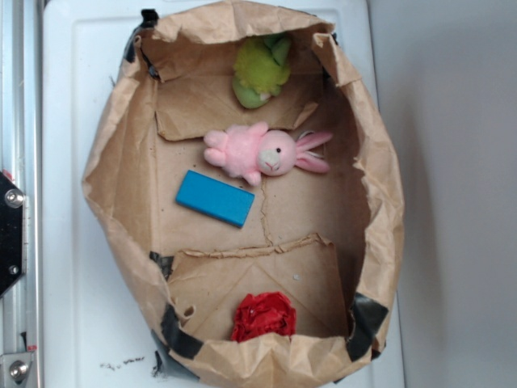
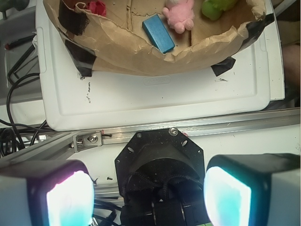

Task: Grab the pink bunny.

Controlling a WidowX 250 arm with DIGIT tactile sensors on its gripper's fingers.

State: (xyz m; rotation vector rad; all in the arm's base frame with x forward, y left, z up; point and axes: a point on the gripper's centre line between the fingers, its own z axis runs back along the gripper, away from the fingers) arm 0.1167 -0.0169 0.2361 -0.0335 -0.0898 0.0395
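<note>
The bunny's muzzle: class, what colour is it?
White, on the pink bunny; the exterior view shows it best.

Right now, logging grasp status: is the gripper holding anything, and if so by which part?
Nothing is held. The gripper is open and empty, outside the paper bag; the pink bunny lies untouched inside it.

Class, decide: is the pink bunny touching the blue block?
Apart. The exterior view shows bare brown paper between the pink bunny and the blue block.
</note>
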